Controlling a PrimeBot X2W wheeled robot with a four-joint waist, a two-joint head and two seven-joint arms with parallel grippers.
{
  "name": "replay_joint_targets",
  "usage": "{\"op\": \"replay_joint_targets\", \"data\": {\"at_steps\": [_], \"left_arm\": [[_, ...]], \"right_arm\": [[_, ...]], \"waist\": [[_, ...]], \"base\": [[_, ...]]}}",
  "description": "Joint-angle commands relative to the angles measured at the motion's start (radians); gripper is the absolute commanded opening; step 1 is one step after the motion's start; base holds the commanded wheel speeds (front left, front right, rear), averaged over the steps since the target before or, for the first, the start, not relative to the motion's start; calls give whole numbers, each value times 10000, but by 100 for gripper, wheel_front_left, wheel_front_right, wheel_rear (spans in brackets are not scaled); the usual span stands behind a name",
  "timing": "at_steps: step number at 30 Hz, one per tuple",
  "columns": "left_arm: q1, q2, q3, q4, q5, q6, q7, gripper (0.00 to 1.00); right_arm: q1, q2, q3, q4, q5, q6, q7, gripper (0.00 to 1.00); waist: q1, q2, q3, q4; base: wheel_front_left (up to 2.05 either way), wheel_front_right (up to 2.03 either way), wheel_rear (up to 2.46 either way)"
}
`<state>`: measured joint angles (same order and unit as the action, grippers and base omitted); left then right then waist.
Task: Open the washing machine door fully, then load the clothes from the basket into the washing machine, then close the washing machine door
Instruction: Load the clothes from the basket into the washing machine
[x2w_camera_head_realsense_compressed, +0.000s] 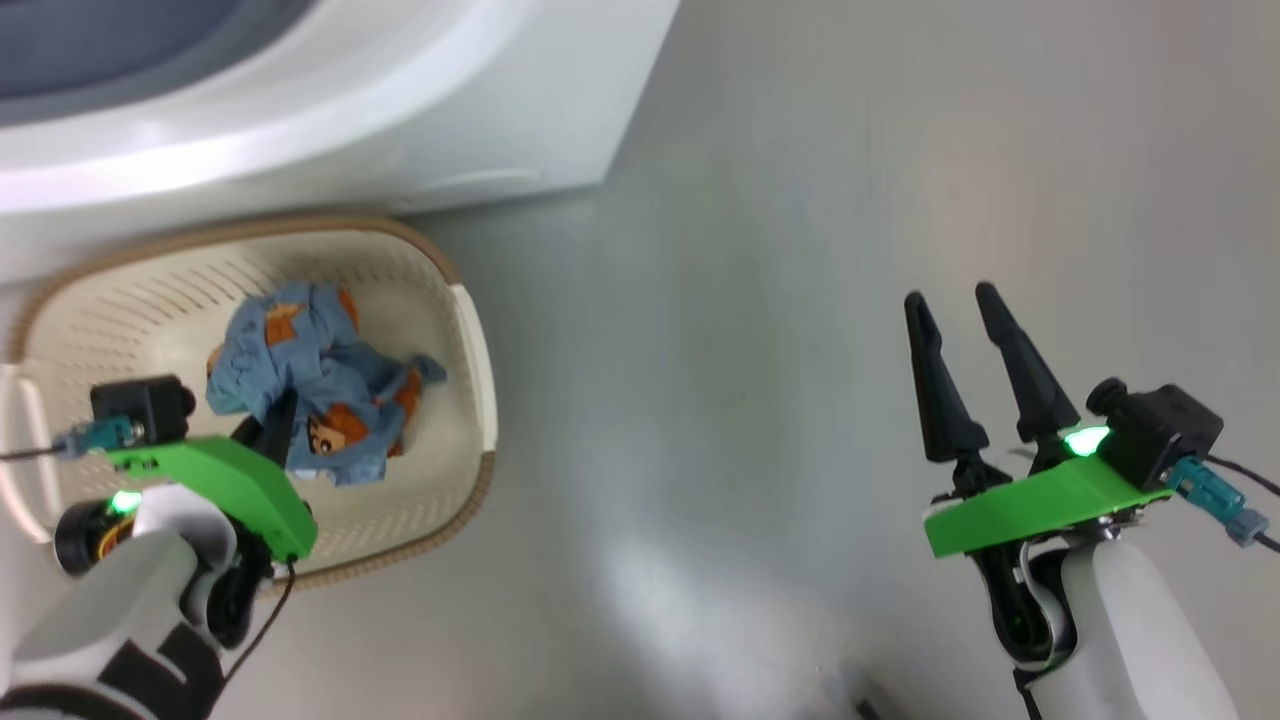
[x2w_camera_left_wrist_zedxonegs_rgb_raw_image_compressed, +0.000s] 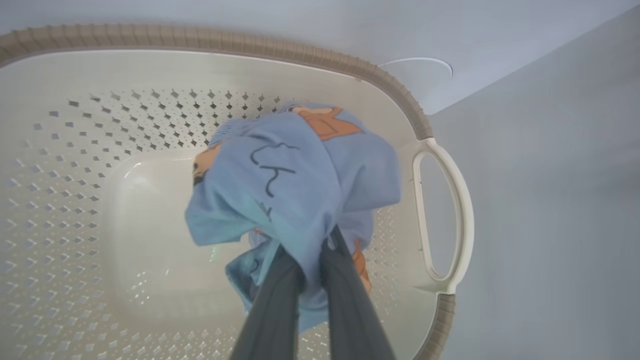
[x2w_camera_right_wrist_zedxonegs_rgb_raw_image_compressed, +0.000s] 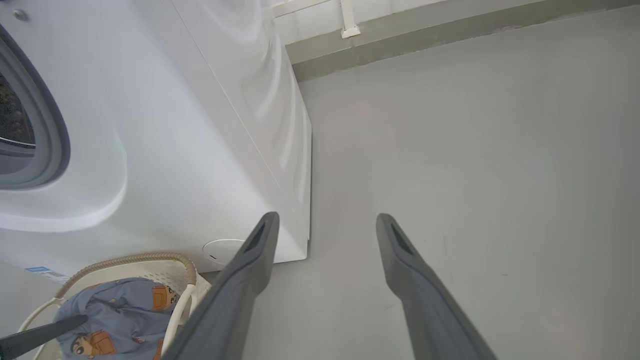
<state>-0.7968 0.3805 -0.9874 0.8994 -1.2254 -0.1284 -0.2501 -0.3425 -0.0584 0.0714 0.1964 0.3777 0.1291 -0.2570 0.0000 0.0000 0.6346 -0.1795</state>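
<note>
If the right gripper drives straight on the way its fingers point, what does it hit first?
Probably the bare floor, just to the side of the washing machine. The right gripper is open and empty; depth is unclear.

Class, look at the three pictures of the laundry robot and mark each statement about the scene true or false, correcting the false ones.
1. The left claw is shut on the clothes. True.
2. The right claw grips the basket's handle. False: it is open over the floor and holds nothing.
3. The clothes lie inside the basket. True.
4. The basket stands on top of the washing machine. False: it stands on the floor, close against the machine's front.
</note>
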Motion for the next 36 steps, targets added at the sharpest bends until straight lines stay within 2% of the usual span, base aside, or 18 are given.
{"op": "replay_joint_targets", "data": {"at_steps": [1, 18, 27, 36], "left_arm": [[291, 305, 481, -157, 265, -23, -114, 0], [3521, -247, 4824, -1951, 4199, -23, -116, 0], [4831, -688, 6882, -3482, 6041, -23, -116, 0], [6225, -1127, 8196, -5324, 7475, -23, -116, 0]], "right_arm": [[363, -60, 228, -126, -108, 16, -48, 100], [1983, -745, 303, 453, 28, 16, -48, 100], [2608, -902, 8, 420, 135, 16, -48, 100], [3162, -1007, -388, 322, 152, 16, -48, 100]], "waist": [[0, 0, -1083, 534], [0, 0, -4172, 1516], [0, 0, -4892, 1880], [0, 0, -5362, 2169]], "base": [[0, 0, 0], [0, 0, 0], [0, 0, 0], [0, 0, 0]]}}
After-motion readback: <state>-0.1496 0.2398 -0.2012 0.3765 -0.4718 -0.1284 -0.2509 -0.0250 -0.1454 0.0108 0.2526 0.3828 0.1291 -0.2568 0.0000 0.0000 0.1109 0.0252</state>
